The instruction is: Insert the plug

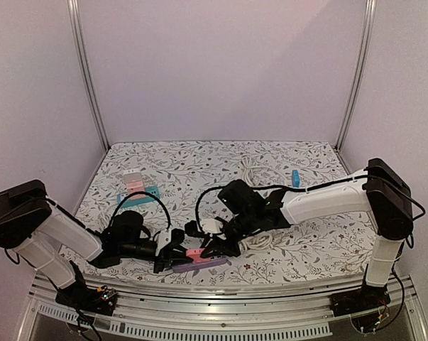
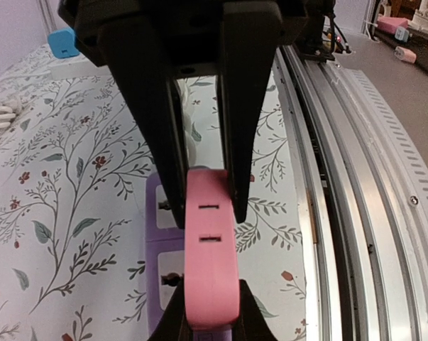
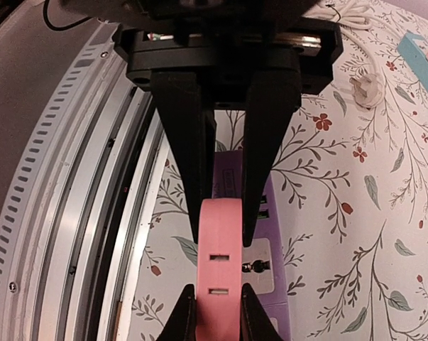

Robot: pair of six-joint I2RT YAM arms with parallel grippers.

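Holding: left tool (image 2: 206, 213) and right tool (image 3: 222, 220) both clamp pink plug (image 2: 210, 270), opposite ends
Why: probably steadying it over purple power strip (image 2: 160, 273)

Room over the purple strip (image 1: 203, 266) is filled by the left tool (image 1: 173, 249) and right tool (image 1: 213, 249), both clamped on the pink plug (image 1: 194, 253). The metal rail (image 1: 221, 291) lies just beside. The far middle of the surface (image 1: 199, 163) is left open.
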